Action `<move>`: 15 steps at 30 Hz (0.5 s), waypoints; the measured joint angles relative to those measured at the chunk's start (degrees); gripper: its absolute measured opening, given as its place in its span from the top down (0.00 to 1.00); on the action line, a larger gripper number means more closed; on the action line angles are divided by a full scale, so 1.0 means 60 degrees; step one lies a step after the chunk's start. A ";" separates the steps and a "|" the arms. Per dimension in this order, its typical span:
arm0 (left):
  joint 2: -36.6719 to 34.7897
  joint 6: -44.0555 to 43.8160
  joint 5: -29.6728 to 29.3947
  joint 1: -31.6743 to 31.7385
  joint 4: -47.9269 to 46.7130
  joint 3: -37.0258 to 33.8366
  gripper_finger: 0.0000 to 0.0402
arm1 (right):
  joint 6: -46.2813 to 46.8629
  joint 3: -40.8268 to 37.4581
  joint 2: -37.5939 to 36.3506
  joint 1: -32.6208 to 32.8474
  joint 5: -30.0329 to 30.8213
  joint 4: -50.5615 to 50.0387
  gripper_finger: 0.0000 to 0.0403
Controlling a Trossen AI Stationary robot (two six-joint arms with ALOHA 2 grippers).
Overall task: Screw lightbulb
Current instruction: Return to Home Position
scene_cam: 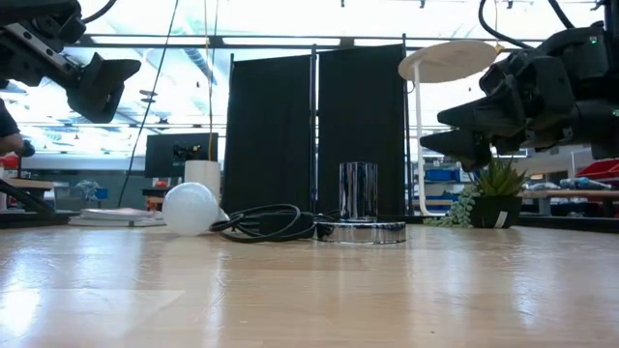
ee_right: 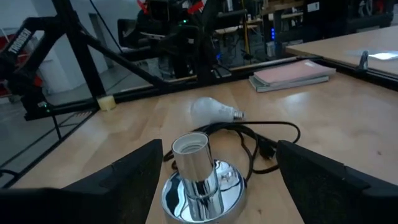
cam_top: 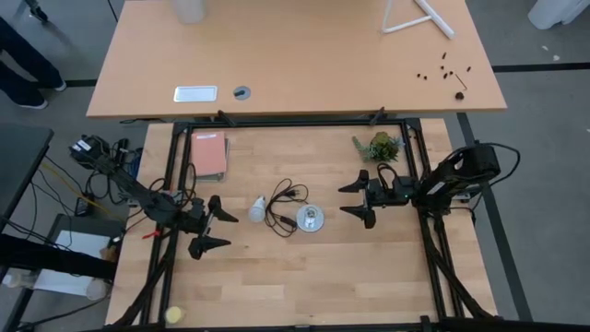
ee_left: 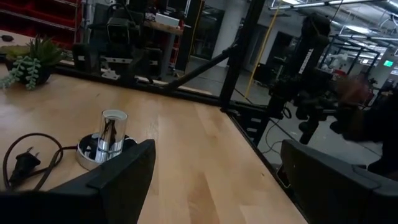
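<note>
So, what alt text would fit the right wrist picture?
A white lightbulb lies on its side on the table, beyond an empty silver lamp socket with a black cord; the open right gripper frames the view.

L gripper (cam_top: 224,230) is held open, raised, left of the lamp base (cam_top: 311,219); R gripper (cam_top: 343,200) is held open, raised, near its right.

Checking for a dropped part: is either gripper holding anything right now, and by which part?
Nothing is held. The left gripper and the right gripper are both open and empty; the lightbulb lies loose on the table between them.
</note>
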 joint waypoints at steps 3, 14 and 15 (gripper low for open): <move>0.0000 0.0000 0.0000 0.0000 -0.0023 0.0000 0.13 | -0.0006 0.0006 0.0000 0.0000 -0.0007 0.0109 0.20; 0.0000 0.0000 -0.0001 0.0000 -0.0053 0.0000 0.13 | 0.0270 0.0000 -0.2318 -0.0298 -0.0202 -0.1990 0.20; 0.0000 0.0000 -0.0001 0.0000 -0.0053 0.0000 0.13 | 0.0204 0.0000 -0.2851 -0.0317 -0.0200 -0.2518 0.20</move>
